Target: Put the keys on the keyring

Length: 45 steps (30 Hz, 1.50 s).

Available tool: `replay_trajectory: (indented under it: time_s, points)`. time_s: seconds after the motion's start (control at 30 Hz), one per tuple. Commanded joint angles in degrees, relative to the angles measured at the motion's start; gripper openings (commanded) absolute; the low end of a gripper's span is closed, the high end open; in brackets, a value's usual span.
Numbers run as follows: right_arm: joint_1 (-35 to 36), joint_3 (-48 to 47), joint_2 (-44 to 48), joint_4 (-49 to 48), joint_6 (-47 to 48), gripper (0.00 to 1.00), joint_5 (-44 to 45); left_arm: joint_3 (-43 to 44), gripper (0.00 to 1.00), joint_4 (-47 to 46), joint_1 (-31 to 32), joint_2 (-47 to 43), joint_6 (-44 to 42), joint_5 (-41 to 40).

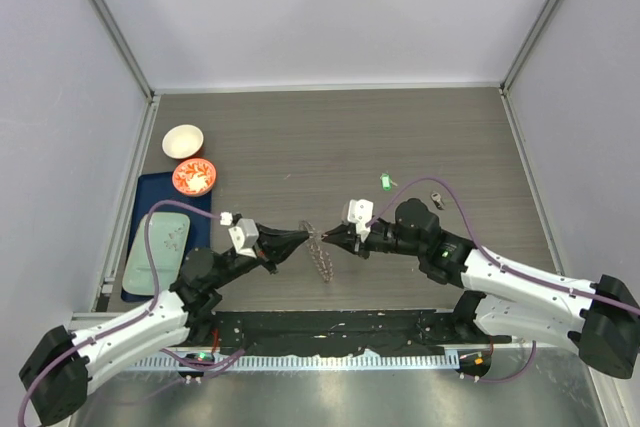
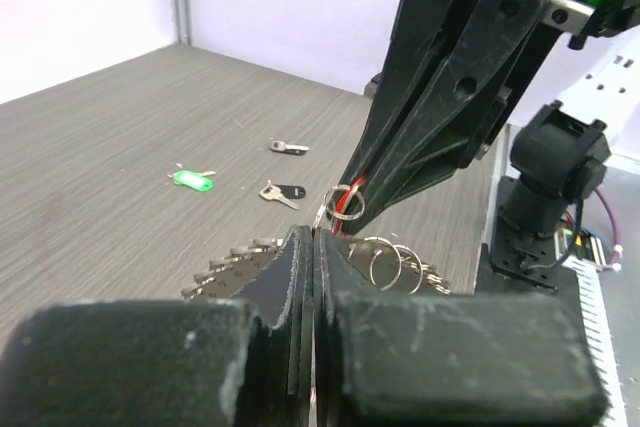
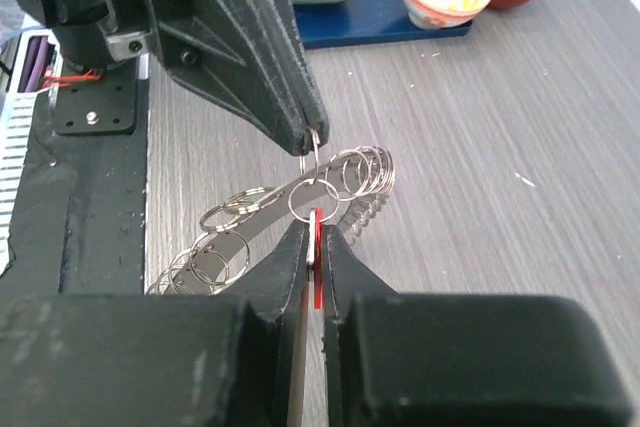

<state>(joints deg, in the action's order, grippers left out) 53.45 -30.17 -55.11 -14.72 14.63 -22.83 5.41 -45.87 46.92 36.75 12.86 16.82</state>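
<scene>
Here's the keyring [image 1: 321, 255], tipped up on edge near the front middle of the table [image 1: 300, 137]. Its jagged rim and a row of small split rings [image 3: 365, 169] show plainly from the right wrist. Both claws meet right at it, tip to tip. The left gripper [image 1: 303, 233] is pressed fully closed, pinching one thin wire loop at the top of the ring. The right gripper [image 1: 331, 238] is clamped down to a sliver with the red key [image 3: 316, 252] between its fingers, and that key's own loop appears to meet the one the left holds. Further back, well apart, the green key [image 1: 384, 182] lies flat, with a black key [image 2: 283, 192] near it on the wood. Off to the left sits a blue tray [image 1: 150, 192], with a white bowl [image 1: 183, 140] and an orange bowl [image 1: 194, 176] by its far end
</scene>
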Motion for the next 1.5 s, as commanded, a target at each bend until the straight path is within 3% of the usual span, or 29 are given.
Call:
replay_trajectory:
  time_s: [0.0, 0.27, 0.47, 0.57, 0.67, 0.83, 1.03, 1.23, 1.47]
  points:
    - [-0.6, -3.9, 1.2, 2.9, 0.4, 0.01, 5.3, -2.4, 0.02, -4.8, -0.9, -4.8, -0.5, -11.3]
    - [-0.6, -10.9, -4.0, 7.2, 2.9, 0.01, 5.2, -4.8, 0.11, 2.8, -0.9, -14.7, -0.6, -15.7]
    - [-0.5, -17.4, -8.0, 12.1, 6.8, 0.01, 6.0, -5.1, 0.24, 11.8, -0.9, -24.1, -1.2, -19.3]
    - [-0.6, -20.0, -10.1, 13.6, 8.6, 0.01, 6.8, -5.1, 0.32, 15.7, -0.9, -27.3, -0.9, -20.9]
    - [-0.6, -21.8, -12.0, 14.2, 9.6, 0.01, 7.0, -4.8, 0.48, 19.1, -0.9, -28.8, 0.2, -22.7]
    - [-0.6, -25.6, -17.2, 14.1, 10.9, 0.01, 5.3, -2.9, 0.62, 24.2, -0.9, -28.7, 3.7, -27.1]
    - [-1.5, -34.0, -26.0, 13.8, 14.0, 0.01, 6.2, 4.6, 0.75, 38.3, -0.9, -28.8, 12.9, -36.1]
    - [-4.1, -46.0, -37.9, 11.6, 14.5, 0.01, 8.8, 15.1, 0.99, 54.8, -0.9, -25.9, 19.7, -43.3]
    - [-5.1, -50.6, -46.1, 11.2, 11.8, 0.01, 13.2, 27.3, 1.00, 69.6, -0.9, -19.7, 20.7, -48.7]
